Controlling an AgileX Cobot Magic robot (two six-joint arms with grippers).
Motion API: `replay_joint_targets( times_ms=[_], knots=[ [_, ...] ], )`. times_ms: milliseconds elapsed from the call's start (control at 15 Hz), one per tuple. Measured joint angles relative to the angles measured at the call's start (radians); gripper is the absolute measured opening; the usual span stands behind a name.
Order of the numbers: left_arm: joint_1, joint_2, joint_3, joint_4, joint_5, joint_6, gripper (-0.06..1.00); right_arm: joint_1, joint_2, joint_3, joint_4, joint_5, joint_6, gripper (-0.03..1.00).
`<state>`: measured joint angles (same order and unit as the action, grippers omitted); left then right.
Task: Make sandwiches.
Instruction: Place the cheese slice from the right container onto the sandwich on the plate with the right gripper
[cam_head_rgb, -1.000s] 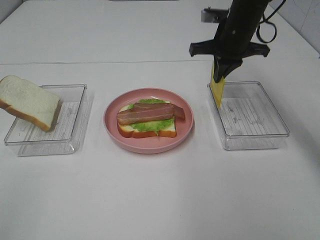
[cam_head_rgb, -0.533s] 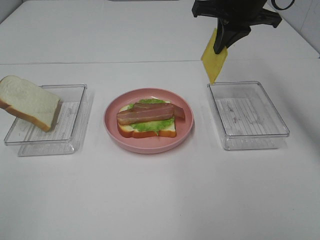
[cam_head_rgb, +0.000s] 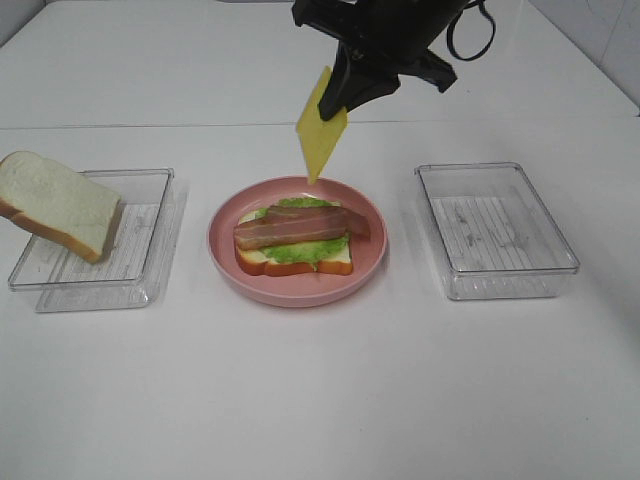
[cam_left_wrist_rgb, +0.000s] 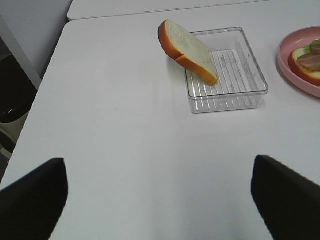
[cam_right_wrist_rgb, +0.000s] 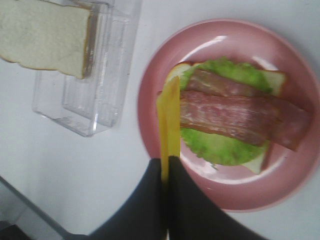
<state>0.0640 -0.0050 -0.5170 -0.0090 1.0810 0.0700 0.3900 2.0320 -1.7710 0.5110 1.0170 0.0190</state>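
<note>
The right gripper (cam_head_rgb: 340, 100), shut on the yellow cheese square (cam_head_rgb: 320, 125), has swung in the past second from above the right tray (cam_head_rgb: 500, 235) to a spot over the far rim of the pink plate (cam_head_rgb: 225, 262); everything else lies as it did.

Nearest the camera stretches the white table (cam_head_rgb: 320, 400). The left gripper (cam_left_wrist_rgb: 160, 200) shows only in its own wrist view, its dark fingers spread wide over bare tabletop and holding nothing.

Across the middle, three things stand in a row, each apart from the next. The left tray (cam_head_rgb: 150, 250) holds a loose bread slice (cam_head_rgb: 58, 205), tilted and leaning out over the tray's outer wall. At the centre the plate carries the open sandwich: a bottom bread slice (cam_head_rgb: 300, 262), green lettuce (cam_head_rgb: 295, 250) and bacon strips (cam_head_rgb: 295, 228) laid along the top. The right tray stands to the right of the plate.

Farthest back, the cheese hangs by its upper edge from the closed jaws, one corner pointing down over the plate's far rim. The right wrist view shows the cheese (cam_right_wrist_rgb: 169, 120) edge-on above one end of the sandwich, clear of the bacon.
</note>
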Motion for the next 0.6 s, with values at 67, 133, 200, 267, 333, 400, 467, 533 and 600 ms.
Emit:
replay_joint_targets(
  times_ms=[67, 133, 200, 267, 333, 400, 467, 533, 600],
  knots=[
    [0.0, 0.0, 0.0, 0.0, 0.0, 0.0, 0.91, 0.002, -0.001, 0.032, 0.065, -0.025, -0.035, 0.02],
    [0.0, 0.0, 0.0, 0.0, 0.0, 0.0, 0.91, 0.002, -0.003, 0.06, 0.125, -0.039, -0.08, 0.02],
    [0.0, 0.0, 0.0, 0.0, 0.0, 0.0, 0.91, 0.002, -0.005, 0.087, 0.183, -0.054, -0.122, 0.02],
    [0.0, 0.0, 0.0, 0.0, 0.0, 0.0, 0.91, 0.002, -0.006, 0.118, 0.248, -0.073, -0.168, 0.02],
    [0.0, 0.0, 0.0, 0.0, 0.0, 0.0, 0.91, 0.002, -0.006, 0.149, 0.321, -0.097, -0.216, 0.02],
    [0.0, 0.0, 0.0, 0.0, 0.0, 0.0, 0.91, 0.002, -0.006, 0.185, 0.389, -0.118, -0.269, 0.02],
    [0.0, 0.0, 0.0, 0.0, 0.0, 0.0, 0.91, 0.002, -0.006, 0.214, 0.451, -0.139, -0.314, 0.02],
    [0.0, 0.0, 0.0, 0.0, 0.0, 0.0, 0.91, 0.002, -0.006, 0.237, 0.507, -0.153, -0.351, 0.02],
    [0.0, 0.0, 0.0, 0.0, 0.0, 0.0, 0.91, 0.002, 0.001, 0.249, 0.547, -0.161, -0.378, 0.02]
  ],
)
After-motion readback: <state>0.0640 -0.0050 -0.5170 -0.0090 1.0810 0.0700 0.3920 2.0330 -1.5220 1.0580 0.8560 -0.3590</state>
